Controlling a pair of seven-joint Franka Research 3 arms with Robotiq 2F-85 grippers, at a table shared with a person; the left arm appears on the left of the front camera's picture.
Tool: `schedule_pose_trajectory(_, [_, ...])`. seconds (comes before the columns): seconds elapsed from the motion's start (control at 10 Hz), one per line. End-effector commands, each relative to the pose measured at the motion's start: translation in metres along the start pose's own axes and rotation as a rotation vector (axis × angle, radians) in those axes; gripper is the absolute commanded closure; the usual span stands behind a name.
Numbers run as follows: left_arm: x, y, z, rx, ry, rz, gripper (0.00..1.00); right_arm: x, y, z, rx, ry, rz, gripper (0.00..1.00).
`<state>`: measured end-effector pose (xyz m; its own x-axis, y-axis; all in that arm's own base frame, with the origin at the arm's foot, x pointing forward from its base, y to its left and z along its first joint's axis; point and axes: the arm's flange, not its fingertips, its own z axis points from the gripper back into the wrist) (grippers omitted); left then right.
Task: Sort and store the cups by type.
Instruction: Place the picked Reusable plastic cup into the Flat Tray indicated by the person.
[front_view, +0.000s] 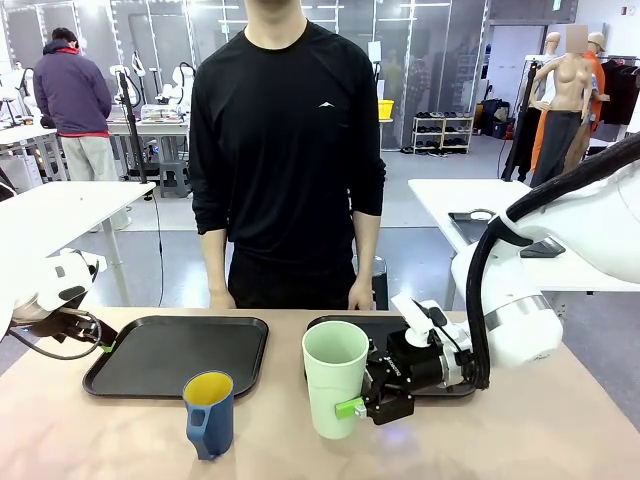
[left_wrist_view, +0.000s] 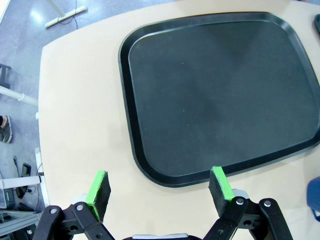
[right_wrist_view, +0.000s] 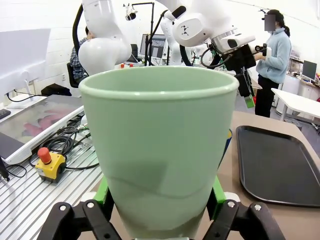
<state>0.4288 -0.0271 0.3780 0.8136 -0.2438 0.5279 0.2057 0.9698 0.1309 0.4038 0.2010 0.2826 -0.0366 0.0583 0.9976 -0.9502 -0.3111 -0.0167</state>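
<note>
The tall mint-green cup (front_view: 335, 375) stands upright at the table's front middle, and my right gripper (front_view: 352, 405) is shut on its lower part from the right. In the right wrist view the mint-green cup (right_wrist_view: 160, 150) sits between the green pads (right_wrist_view: 218, 192) of the right gripper (right_wrist_view: 160, 200). I cannot tell whether its base touches the table. To its left stands the dark blue cup (front_view: 210, 412) with a yellow inside, free of both grippers. My left gripper (left_wrist_view: 160, 187) hangs open over the near-left corner of the left tray (left_wrist_view: 220, 90), holding nothing.
Two black trays lie across the table: the left tray (front_view: 170, 350) and the right tray (front_view: 345, 323), partly behind my right arm. A person stands at the far edge with hands (front_view: 360, 297) near the table. My left gripper (front_view: 100, 347) is at the left edge.
</note>
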Motion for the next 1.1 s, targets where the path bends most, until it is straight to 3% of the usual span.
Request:
schedule_pose_trajectory(0.0, [-0.0003,0.0,-0.0001,0.003,0.004,-0.007,0.0,0.0008,-0.0008,-0.0017,0.005,-0.003,0.004,0.38])
schedule_pose_trajectory(1.0, [-0.0003,0.0,-0.0001,0.003,0.004,-0.007,0.0,0.0008,-0.0008,-0.0017,0.005,-0.003,0.004,0.38])
